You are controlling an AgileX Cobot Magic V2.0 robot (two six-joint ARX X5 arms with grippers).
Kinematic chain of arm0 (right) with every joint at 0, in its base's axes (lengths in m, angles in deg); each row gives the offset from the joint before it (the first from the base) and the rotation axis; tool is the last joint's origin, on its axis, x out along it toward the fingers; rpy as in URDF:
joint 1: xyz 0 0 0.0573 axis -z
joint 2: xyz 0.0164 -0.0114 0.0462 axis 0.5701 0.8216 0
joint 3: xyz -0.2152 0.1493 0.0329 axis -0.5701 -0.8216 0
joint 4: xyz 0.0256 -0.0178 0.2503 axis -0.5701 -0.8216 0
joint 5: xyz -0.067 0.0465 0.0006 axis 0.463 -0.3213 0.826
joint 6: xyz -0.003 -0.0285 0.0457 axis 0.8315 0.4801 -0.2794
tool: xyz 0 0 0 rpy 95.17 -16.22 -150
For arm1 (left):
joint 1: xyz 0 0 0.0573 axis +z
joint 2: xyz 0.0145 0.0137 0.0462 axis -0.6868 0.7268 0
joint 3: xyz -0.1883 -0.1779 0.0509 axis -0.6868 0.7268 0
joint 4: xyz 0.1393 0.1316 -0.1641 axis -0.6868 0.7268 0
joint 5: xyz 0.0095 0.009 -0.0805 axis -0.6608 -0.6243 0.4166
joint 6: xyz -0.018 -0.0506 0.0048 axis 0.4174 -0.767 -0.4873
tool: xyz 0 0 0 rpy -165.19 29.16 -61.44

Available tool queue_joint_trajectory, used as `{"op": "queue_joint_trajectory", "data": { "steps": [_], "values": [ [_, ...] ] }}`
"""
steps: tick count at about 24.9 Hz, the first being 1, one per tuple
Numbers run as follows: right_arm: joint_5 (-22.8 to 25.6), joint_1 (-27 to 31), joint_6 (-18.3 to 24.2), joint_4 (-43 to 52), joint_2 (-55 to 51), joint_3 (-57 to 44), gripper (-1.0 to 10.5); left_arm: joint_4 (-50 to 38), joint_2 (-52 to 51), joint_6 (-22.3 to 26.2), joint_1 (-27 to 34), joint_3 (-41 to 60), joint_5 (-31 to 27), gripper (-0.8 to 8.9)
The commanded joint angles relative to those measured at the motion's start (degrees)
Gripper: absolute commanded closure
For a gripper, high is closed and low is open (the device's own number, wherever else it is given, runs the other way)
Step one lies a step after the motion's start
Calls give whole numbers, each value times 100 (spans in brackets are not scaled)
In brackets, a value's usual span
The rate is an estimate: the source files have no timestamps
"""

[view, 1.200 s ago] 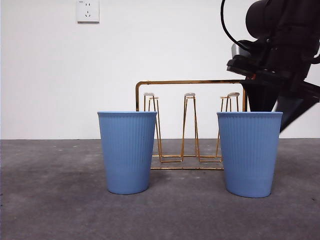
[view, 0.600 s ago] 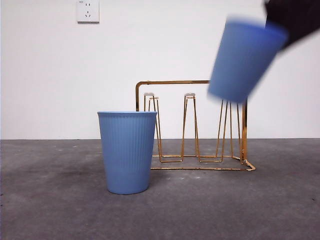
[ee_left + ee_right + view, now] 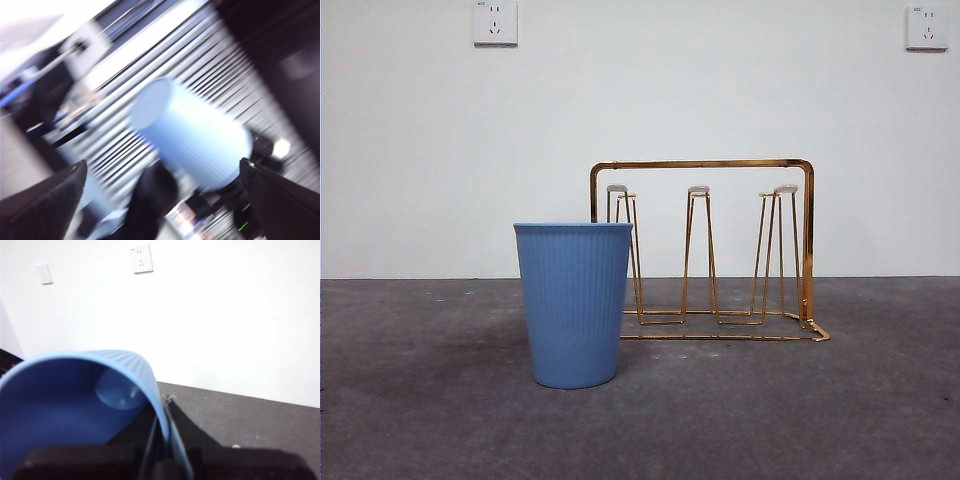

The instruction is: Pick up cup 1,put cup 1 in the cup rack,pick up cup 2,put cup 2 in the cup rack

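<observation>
Front view, from left to right: a ribbed light-blue plastic cup (image 3: 574, 304) stands upright on the dark grey table (image 3: 420, 400), just in front of the left end of the gold-coloured wire cup rack (image 3: 720, 165). Every white-tipped peg (image 3: 698, 190) on the rack is bare. Neither arm shows in this view.

A second blue ribbed cup (image 3: 75, 405) is off the table. The right wrist view looks into its open mouth, and the right gripper (image 3: 162, 440) pinches its rim wall, one jaw inside and one outside. The blurred left wrist view shows a pale blue cup (image 3: 192, 142) in the air, apparently this same one held by the other arm. The left gripper (image 3: 160, 195) has its jaws spread wide apart around nothing.

The step in hand looks like passing the lifted cup to the left gripper. To rack it well afterwards, I judge the cup should be turned mouth-down and centred over a free peg before lowering. It should come down straight, so the thin rim does not catch the top frame or tip the light rack.
</observation>
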Motion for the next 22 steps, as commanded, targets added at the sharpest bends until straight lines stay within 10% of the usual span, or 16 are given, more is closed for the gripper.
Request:
{"op": "queue_joint_trajectory", "data": {
  "steps": [1, 22],
  "values": [
    [24, -11, -28, 304, -4, -46, 959, -719, 323, -728, -195, -22, -291, 154],
    [245, -994, -4, 1209, 960, -46, 959, -1611, 839, -807, -566, -87, -1716, 154]
  ]
}}
